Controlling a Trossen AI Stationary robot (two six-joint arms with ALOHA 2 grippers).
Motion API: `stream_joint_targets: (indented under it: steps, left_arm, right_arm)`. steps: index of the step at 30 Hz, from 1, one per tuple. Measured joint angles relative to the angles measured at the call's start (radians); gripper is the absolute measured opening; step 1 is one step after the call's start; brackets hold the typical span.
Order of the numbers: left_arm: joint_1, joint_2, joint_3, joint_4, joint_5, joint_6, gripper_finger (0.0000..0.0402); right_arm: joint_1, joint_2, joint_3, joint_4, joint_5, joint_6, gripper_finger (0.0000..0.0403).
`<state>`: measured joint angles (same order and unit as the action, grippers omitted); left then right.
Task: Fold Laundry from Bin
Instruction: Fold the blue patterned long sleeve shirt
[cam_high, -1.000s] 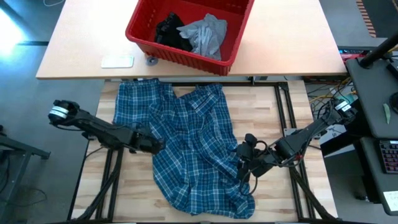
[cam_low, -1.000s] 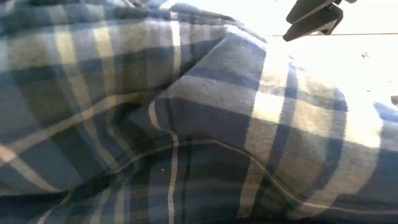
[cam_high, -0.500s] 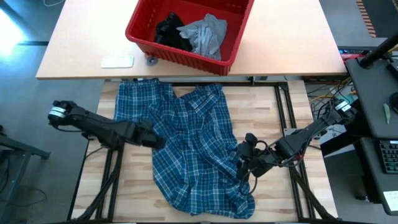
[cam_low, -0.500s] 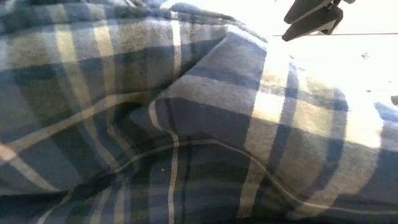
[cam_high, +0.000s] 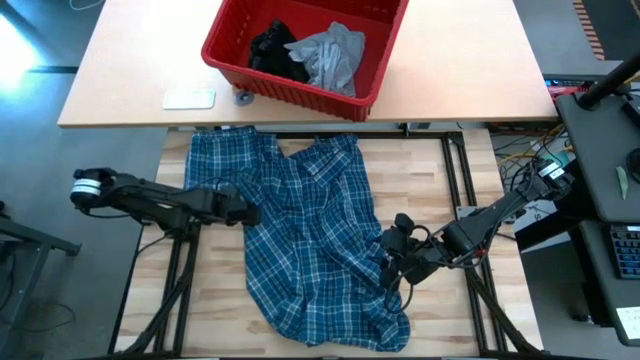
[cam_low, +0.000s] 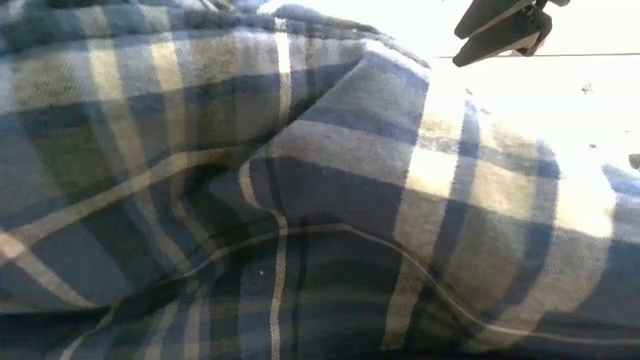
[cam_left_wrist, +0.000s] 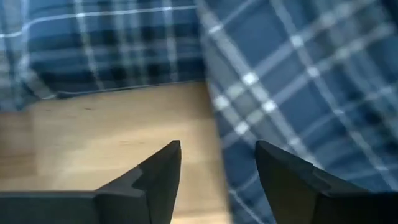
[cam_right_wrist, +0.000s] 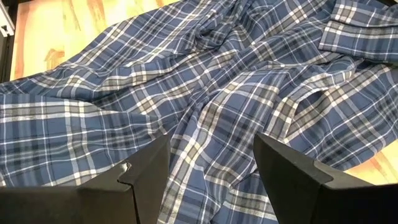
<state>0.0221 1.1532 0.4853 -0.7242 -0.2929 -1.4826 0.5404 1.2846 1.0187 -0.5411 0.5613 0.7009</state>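
The blue-and-white plaid shirt (cam_high: 310, 235) lies rumpled across the wooden table (cam_high: 210, 300), from its far edge to its near edge. My left gripper (cam_high: 240, 208) is open at the shirt's left edge (cam_left_wrist: 217, 106), over bare wood, with nothing between its fingers. My right gripper (cam_high: 395, 250) is also open, standing above the shirt's right side (cam_right_wrist: 211, 93) without holding anything. The red bin (cam_high: 300, 95) sits on the farther table. In it lie a light grey T-shirt (cam_high: 335, 55) and a black garment (cam_high: 272, 50). In the low view the plaid cloth (cam_low: 250, 200) fills the picture.
A flat white object (cam_high: 190, 98) and a small grey one (cam_high: 243, 97) lie left of the bin on the farther table. Bare wood shows left of the shirt (cam_high: 205, 270) and right of it (cam_high: 430, 180). Desks and cables stand off the table's right edge (cam_high: 600, 180).
My left gripper has moved toward the table's far edge along the shirt's left side, and its arm has swung with it. The shirt and my right gripper have stayed where they were.
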Motion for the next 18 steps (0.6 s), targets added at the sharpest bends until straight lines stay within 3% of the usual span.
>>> stream_joint_targets:
  steps: [3, 6, 10, 12, 13, 15, 18]
  left_arm:
    - [0.000, 0.016, -0.024, 0.067, -0.038, -0.002, 0.0192]
    - [0.001, 0.032, -0.053, 0.274, -0.057, 0.066, 0.0178]
    - [0.000, 0.073, -0.072, 0.469, -0.057, 0.084, 0.0096]
    - [-0.006, 0.087, -0.069, 0.469, -0.048, 0.077, 0.0031]
    - [-0.012, 0.088, -0.059, 0.460, -0.039, 0.078, 0.0017]
    - [-0.039, 0.071, -0.018, 0.421, -0.020, 0.096, 0.0012]
    - [-0.129, 0.025, 0.105, 0.222, -0.038, 0.119, 0.0002]
  right_arm:
    - [0.000, 0.000, 0.000, 0.000, 0.000, 0.006, 0.0226]
    - [-0.004, 0.000, 0.000, 0.000, 0.000, 0.005, 0.0226]
    - [-0.009, 0.000, 0.000, 0.000, 0.000, 0.000, 0.0226]
    - [-0.009, 0.000, 0.000, 0.000, -0.001, -0.002, 0.0226]
    - [-0.009, 0.000, 0.000, 0.000, -0.005, -0.004, 0.0226]
    - [-0.009, 0.000, 0.000, -0.001, -0.017, -0.004, 0.0226]
    - [-0.009, 0.000, 0.000, -0.001, -0.020, -0.004, 0.0226]
